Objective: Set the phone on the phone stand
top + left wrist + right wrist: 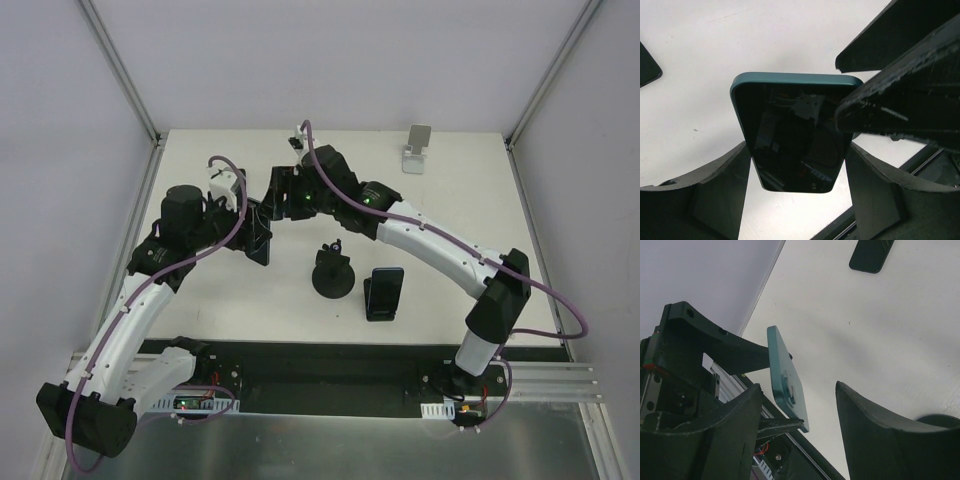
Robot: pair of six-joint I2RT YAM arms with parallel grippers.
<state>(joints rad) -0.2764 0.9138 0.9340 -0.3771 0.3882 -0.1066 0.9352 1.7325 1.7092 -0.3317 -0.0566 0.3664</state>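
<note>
The phone (790, 135) is teal-edged with a dark screen. It hangs above the table's left middle, and my left gripper (797, 150) is shut on its two long sides. In the right wrist view the phone (785, 380) shows edge-on, its teal back toward the camera. My right gripper (797, 387) is open around it: one finger sits close to the phone's face and the other stands well off its back. In the top view the left gripper (260, 235) and right gripper (283, 195) meet, partly hiding the phone. An empty black phone stand (332, 277) with a round base stands right of them.
A second dark phone (384, 293) leans on a black holder near the front middle. A white stand (417, 150) sits at the back right. Grey walls close in the table's left and right sides.
</note>
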